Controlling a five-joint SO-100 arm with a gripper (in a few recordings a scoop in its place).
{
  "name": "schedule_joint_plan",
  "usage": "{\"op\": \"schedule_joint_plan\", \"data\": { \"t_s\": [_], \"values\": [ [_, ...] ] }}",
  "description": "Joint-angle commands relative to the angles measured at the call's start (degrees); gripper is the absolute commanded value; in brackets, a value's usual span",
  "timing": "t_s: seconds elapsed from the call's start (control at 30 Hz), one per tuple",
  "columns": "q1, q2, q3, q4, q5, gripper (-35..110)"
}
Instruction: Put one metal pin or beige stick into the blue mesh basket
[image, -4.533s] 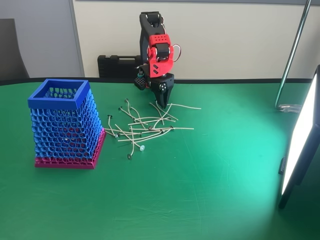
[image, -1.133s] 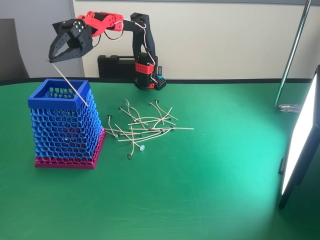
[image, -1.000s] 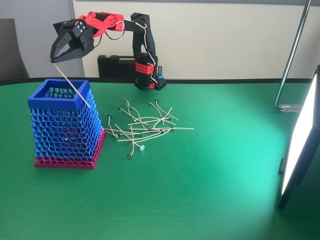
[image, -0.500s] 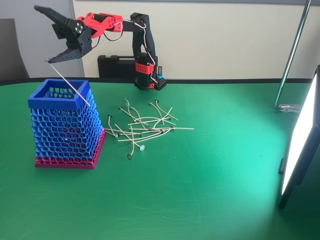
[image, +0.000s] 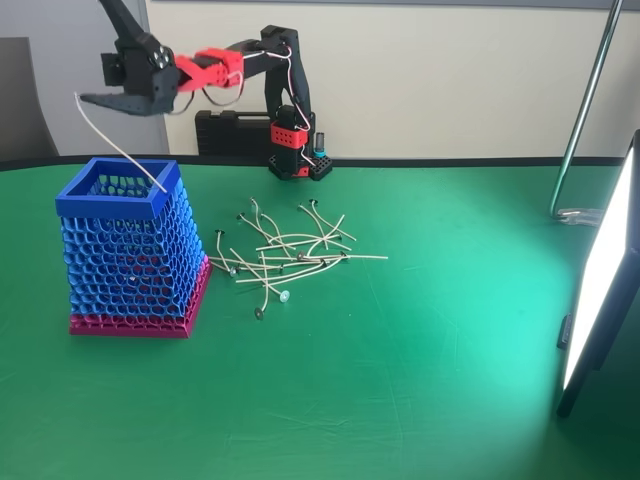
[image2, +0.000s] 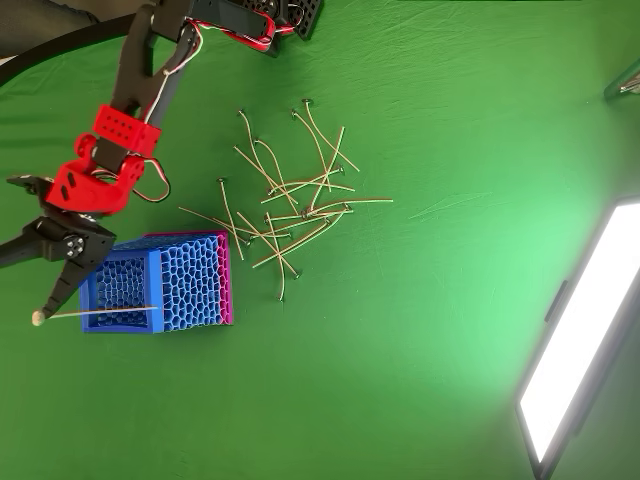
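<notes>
The claw (image: 105, 60) hung with its jaws spread wide above the blue mesh basket (image: 130, 250), which stood on the green surface (image: 400, 380) directly below it. The beige stick (image: 118, 145) slanted down from the tip of the claw's lower finger, its far end resting on the basket's rim; in the overhead view the stick (image2: 100, 312) lay across the basket's (image2: 190, 285) opening. A loose pile of pins (image: 285, 255) lay on the surface well to the right of the claw and below it.

Just below the matt black plastic gripper (image: 110, 50), the tall blue plastic ring-lattice basket (image: 128, 245) looks matt and open-meshed. The thin pale beige stick (image: 115, 145) at its lower finger looks smooth. Green cloth table cover (image: 400, 360) underneath: matt, faintly creased.
</notes>
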Motion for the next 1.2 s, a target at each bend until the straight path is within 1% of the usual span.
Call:
{"op": "schedule_joint_plan", "data": {
  "t_s": [0.0, 0.1, 0.33, 0.47, 0.6, 0.67, 0.8, 0.93, 1.03, 1.17],
  "values": [
    [0.4, 3.0, 3.7, -1.4, 1.7, 60],
    [1.2, 3.6, 2.5, 8.1, 7.2, 61],
    [-0.3, 4.5, -0.1, 28.7, 13.8, 61],
    [-1.9, 5.5, -4.5, 45.1, 18.8, 61],
    [-4.6, 7.0, -10.5, 62.1, 23.9, 65],
    [-6.1, 8.4, -12.1, 68.6, 25.3, 65],
    [-9.3, 14.2, -11.2, 78.1, 26.4, 68],
    [-13.3, 21.3, -10.3, 87.5, 26.7, 73],
    [-15.9, 27.0, -8.8, 91.8, 27.1, 76],
    [-20.7, 35.7, -2.7, 96.1, 26.3, 78]
  ]
}}
